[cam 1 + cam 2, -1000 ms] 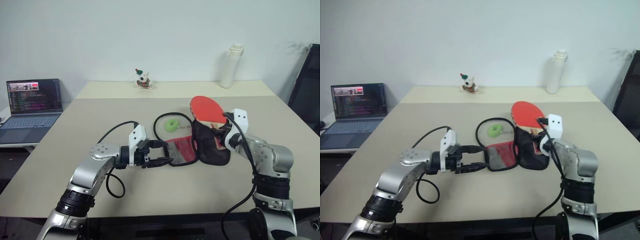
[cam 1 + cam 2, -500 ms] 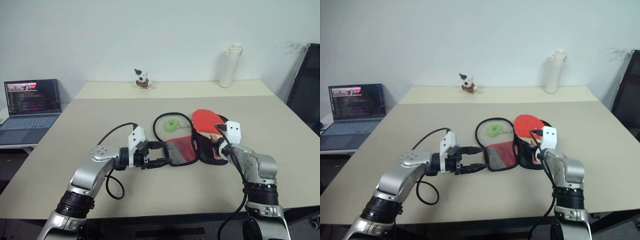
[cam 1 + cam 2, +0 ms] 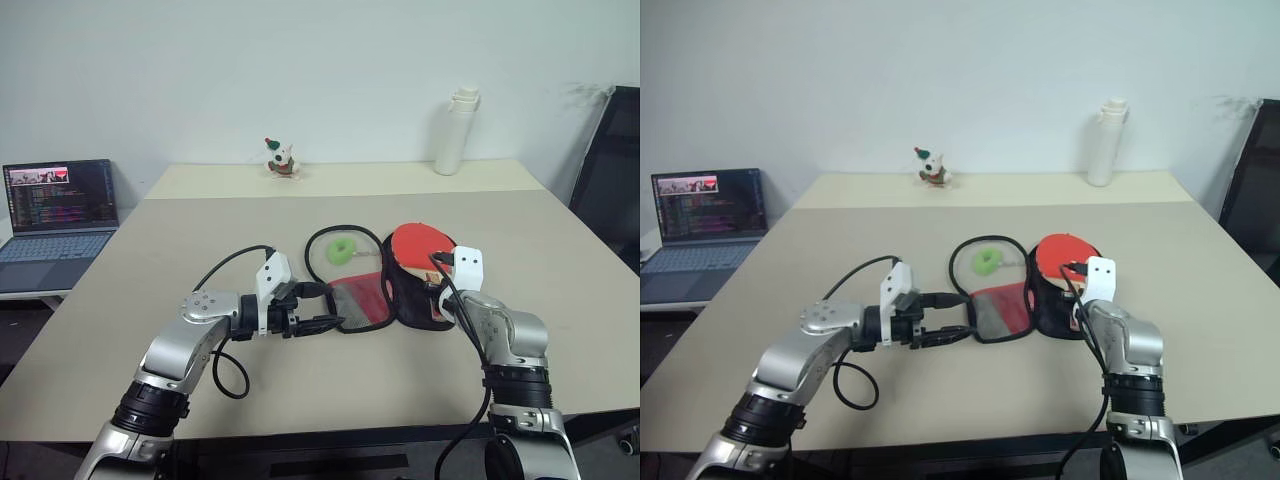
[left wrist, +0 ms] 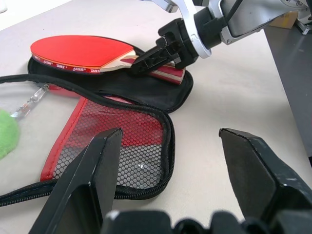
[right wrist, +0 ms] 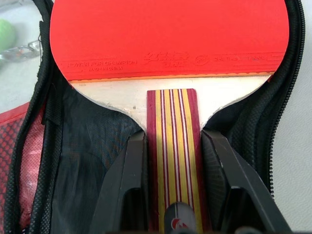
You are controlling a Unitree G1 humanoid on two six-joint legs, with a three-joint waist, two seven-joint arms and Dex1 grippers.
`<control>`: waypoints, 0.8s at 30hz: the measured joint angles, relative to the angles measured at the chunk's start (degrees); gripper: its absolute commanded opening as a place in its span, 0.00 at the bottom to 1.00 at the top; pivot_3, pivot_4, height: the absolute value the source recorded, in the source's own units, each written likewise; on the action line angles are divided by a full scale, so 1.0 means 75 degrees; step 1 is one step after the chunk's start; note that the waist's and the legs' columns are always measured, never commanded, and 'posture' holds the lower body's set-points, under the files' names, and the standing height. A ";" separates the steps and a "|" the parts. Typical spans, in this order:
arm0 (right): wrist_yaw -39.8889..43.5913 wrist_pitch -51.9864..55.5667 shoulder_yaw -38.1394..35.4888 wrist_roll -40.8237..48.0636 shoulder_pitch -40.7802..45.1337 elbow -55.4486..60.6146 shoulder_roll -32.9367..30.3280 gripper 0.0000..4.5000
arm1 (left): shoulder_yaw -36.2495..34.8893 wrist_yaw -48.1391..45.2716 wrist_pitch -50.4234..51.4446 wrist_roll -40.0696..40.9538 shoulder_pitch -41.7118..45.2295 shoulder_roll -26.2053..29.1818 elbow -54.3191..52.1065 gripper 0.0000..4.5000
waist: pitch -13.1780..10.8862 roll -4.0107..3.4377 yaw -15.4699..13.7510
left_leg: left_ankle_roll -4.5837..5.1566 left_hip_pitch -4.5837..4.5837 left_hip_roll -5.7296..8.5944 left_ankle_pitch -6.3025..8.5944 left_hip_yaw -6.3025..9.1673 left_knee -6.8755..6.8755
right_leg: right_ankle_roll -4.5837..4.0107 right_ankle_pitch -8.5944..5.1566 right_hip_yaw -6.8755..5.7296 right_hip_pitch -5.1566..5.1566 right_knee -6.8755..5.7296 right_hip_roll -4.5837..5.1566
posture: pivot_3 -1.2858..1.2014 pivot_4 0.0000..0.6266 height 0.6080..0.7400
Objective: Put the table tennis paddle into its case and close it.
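Right gripper [image 5: 173, 161] clamps flat red-rubber wood-handled paddle [image 5: 168, 39] at frame centre, probably resting on open black-red fabric case [image 4: 122, 141] (left gripper [image 4: 168, 161] released); next: let go, fold flap.

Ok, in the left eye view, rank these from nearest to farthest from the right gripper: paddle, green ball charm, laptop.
1. The table tennis paddle, held by its handle in the right gripper.
2. The green ball charm, to the gripper's left, inside the case's open half.
3. The laptop, far left, off the table.
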State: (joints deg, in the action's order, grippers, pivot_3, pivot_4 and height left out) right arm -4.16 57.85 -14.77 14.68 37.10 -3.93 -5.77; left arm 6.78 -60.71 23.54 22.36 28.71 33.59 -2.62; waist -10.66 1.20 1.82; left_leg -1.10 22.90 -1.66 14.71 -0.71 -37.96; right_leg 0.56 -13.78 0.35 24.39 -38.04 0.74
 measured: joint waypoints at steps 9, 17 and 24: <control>-0.0229 -0.0197 0.0252 -0.0092 -0.0065 0.0331 0.0076 0.88 | 0.0000 0.0002 -0.0029 -0.0004 -0.0123 -0.0001 0.0003 0.77 | 0.0000 0.0000 0.0000 | 0.0000 -0.0001 -0.0001 0.0000 0.0001 0.0000 | 0.0001 -0.0001 0.0000 0.0000 0.0000 0.0000 | 0.52 0.24 1.00; 0.2176 -0.0110 0.1623 0.0637 -0.0718 0.2776 -0.1542 0.88 | -0.0190 0.0351 -0.0076 -0.0173 -0.0204 0.0033 0.0410 0.77 | 0.0000 0.0000 -0.0010 | 0.0001 -0.0002 -0.0001 0.0001 0.0007 -0.0002 | 0.0035 -0.0021 -0.0006 -0.0002 0.0002 0.0000 | 0.52 0.24 1.00; 0.4568 0.0022 0.1074 0.2073 -0.1065 0.4233 -0.3753 0.90 | -0.0461 0.1278 -0.0650 -0.1116 0.0527 0.0103 0.2565 0.68 | 0.0000 0.0005 -0.0038 | 0.0001 -0.0009 0.0007 0.0001 0.0024 -0.0008 | 0.0036 -0.0021 -0.0032 -0.0022 0.0007 -0.0001 | 0.52 0.24 1.00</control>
State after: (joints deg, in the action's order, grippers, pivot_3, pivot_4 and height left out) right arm 30.09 58.01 -6.71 30.23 29.11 27.82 -33.92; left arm 3.33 -51.13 18.67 13.99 32.67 34.36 16.62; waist -10.66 1.24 1.54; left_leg -1.09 22.83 -1.61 14.71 -0.53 -38.02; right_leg 0.83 -13.94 0.12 24.23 -37.99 0.73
